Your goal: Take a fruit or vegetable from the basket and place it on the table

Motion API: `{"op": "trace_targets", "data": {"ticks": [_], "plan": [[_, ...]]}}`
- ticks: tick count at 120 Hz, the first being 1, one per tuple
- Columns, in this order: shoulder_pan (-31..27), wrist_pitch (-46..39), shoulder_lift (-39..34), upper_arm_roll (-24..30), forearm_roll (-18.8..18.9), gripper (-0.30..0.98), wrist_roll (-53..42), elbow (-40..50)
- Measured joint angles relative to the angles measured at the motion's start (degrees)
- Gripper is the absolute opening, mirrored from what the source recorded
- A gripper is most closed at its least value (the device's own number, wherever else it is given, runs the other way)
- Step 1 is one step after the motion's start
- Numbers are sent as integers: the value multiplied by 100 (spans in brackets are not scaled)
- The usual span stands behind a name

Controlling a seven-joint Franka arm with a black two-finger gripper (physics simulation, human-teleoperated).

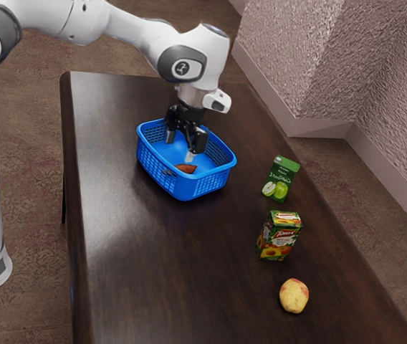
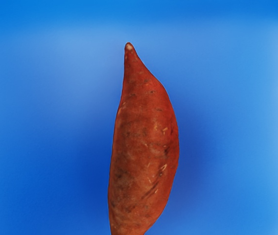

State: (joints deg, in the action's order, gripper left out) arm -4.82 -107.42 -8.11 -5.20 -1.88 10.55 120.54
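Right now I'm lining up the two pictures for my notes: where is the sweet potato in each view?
Exterior view: the sweet potato is near the picture's middle, inside the blue basket.
Wrist view: the sweet potato is around the middle, large, against blue.
Shared landmark: the basket, its blue surrounding the sweet potato.

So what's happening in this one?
A robot arm has its open tool lowered at the blue basket, with a reddish-brown sweet potato lying inside. The fingers stand apart and have not gripped it, so nothing is lifted yet. The sweet potato looks like the likely pick. Two juice cartons and a yellowish, red-patched piece of produce stand outside the basket on the table.
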Motion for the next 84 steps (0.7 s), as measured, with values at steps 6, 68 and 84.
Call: {"op": "trace_targets", "data": {"ticks": [6,68,84], "plan": [[13,-133,44,0,-5,69,73,42],[2,-800,544,-33,-36,68,549,145],[-7,-858,604,-34,-56,68,618,148]]}}
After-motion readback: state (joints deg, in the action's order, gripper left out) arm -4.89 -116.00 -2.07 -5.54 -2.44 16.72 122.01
